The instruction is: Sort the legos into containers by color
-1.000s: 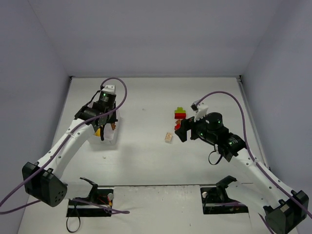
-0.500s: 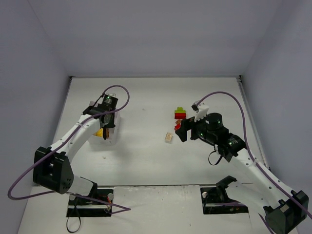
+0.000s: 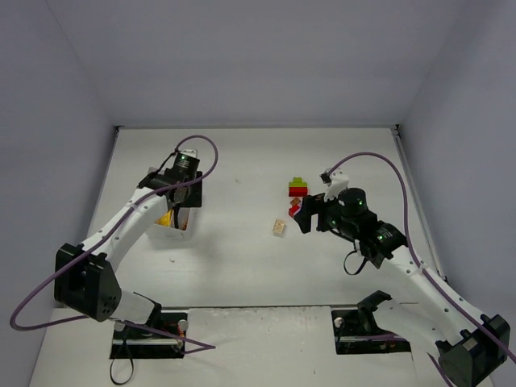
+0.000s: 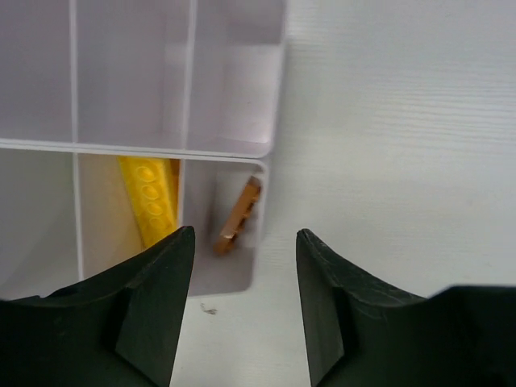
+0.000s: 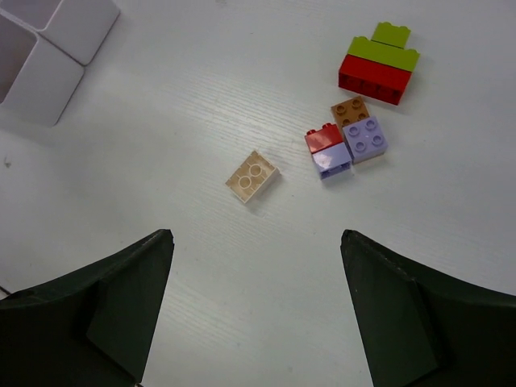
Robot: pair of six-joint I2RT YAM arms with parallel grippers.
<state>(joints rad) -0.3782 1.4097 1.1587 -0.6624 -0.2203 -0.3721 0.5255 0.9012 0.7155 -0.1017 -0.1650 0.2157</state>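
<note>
Your left gripper hangs over the tray, at the lower edge of the left wrist view. Its two fingers stand moderately apart and there is nothing between them. In the tray you can count two bricks. One long yellow brick is in the lower middle cell. One orange-brown brick is in the lower right cell, tilted against the wall.

Your right gripper is at the bottom of the right wrist view. It is spread wide and holds nothing. The other bricks lie on the table above it in the frame. One beige brick lies alone near the middle. In the upper right a stepped green piece touches one long red brick below it; I cannot tell if the green is one brick or two. Just under these there is a second orange-brown brick, touching one lilac brick. At their left one small red brick touches a second lilac brick.

On the table you have two red, two lilac, one orange-brown and one beige, besides the green. In the top view the tray is at the left and this group is right of centre, well apart from it.
</note>
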